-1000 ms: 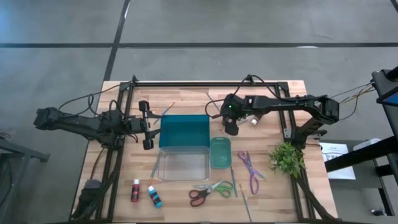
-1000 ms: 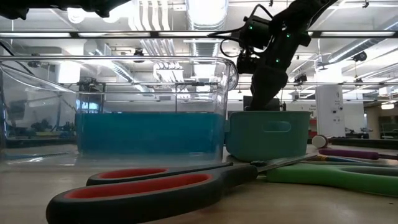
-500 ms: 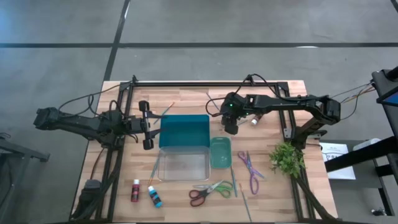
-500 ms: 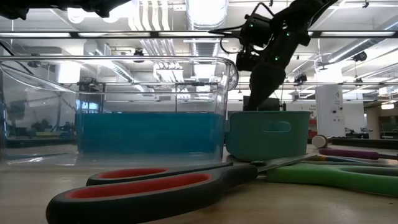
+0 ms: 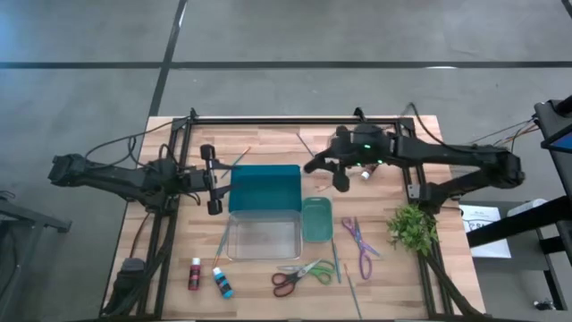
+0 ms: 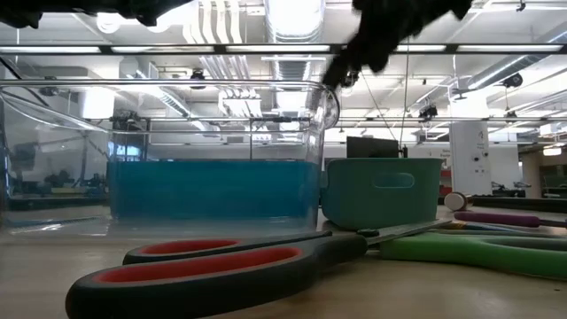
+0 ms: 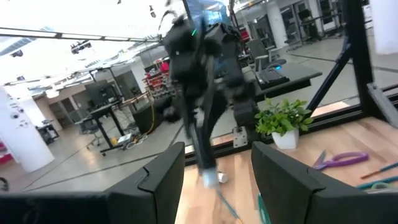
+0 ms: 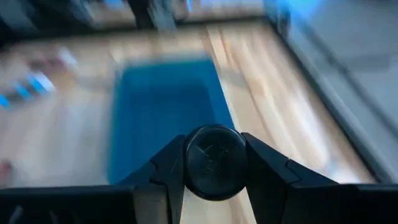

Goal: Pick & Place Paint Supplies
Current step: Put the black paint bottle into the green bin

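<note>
My right gripper (image 5: 323, 172) hangs high over the table's far middle, beside the teal container (image 5: 264, 188), shut on a dark paint bottle (image 8: 214, 162). My left gripper (image 5: 210, 180) waits open and level at that container's left side, with nothing between its fingers (image 7: 163, 180). A red bottle (image 5: 194, 273) and a blue bottle (image 5: 222, 283) lie at the near left. Red-green scissors (image 5: 302, 275) and purple scissors (image 5: 358, 244) lie near the front, with thin brushes (image 5: 336, 260) beside them. A white-capped bottle (image 5: 365, 174) lies under the right arm. My right gripper pinches the dark bottle's round sides (image 8: 186, 163) between its two fingers. The bottle's round end faces the wrist camera. The fingers slant downward, coming from the table's right. The bottle is lifted clear of the table.
A clear container (image 5: 262, 238) stands in front of the teal one, and a small teal container (image 5: 316, 219) stands to its right. A green plant sprig (image 5: 411, 228) stands at the right. A dark frame (image 5: 295, 120) runs along the table's far edge.
My right gripper has risen from low behind the small teal container to well above it and has tipped from pointing steeply down to nearer level. The dark bottle has come up with it, clear of the table.
</note>
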You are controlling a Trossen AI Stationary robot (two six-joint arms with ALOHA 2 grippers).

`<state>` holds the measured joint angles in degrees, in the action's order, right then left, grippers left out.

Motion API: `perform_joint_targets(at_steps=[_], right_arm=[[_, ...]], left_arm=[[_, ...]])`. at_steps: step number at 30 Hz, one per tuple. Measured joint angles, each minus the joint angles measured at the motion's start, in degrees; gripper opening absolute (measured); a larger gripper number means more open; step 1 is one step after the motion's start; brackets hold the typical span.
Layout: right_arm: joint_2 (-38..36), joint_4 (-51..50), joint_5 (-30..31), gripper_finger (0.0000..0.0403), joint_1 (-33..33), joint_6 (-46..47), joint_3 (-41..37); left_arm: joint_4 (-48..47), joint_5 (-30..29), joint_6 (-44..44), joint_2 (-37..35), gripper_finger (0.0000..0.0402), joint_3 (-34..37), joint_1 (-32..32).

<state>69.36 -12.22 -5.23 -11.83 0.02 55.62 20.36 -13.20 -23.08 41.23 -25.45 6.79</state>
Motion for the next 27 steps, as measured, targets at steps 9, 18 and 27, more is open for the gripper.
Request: perform_joint_targets(at_steps=[9, 18, 27], right_arm=[[-5.79, 25.74, 0.09, 0.012, 7.08, 0.11, -7.67], [-5.46, 42.36, 0.24, 0.012, 7.12, 3.67, -15.15], [-5.37, 46.14, 0.29, 0.012, 8.02, 5.82, -17.69]], left_arm=[[14.75, -0.25, -11.11, 12.68, 0.0192, 0.02, 0.02], [33.57, -2.13, -17.52, 31.23, 0.0192, -4.38, 0.26], [33.46, -5.57, -17.62, 43.26, 0.0192, -14.02, 0.46]])
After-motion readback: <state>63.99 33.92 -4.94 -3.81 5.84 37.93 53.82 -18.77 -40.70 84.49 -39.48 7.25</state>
